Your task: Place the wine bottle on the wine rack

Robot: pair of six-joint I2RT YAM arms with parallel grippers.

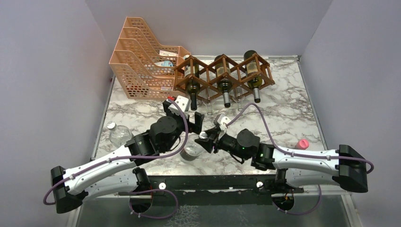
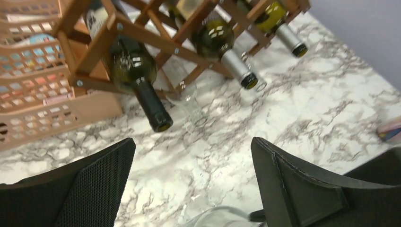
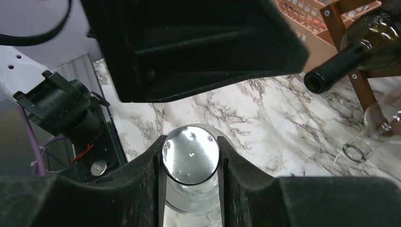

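Observation:
The reddish-brown wooden wine rack stands at the back of the marble table and holds three dark bottles with their necks pointing toward me. It also shows in the left wrist view. My right gripper is shut on the silver cap of a clear glass bottle that leans to the right near the front centre. My left gripper is open and empty just behind that bottle, facing the rack. The bottle's rim shows low between the left fingers.
A peach-orange perforated tiered tray stands left of the rack. A second clear bottle stands at the left edge. Clear glass pieces lie under the rack's front. A pink object sits at the right.

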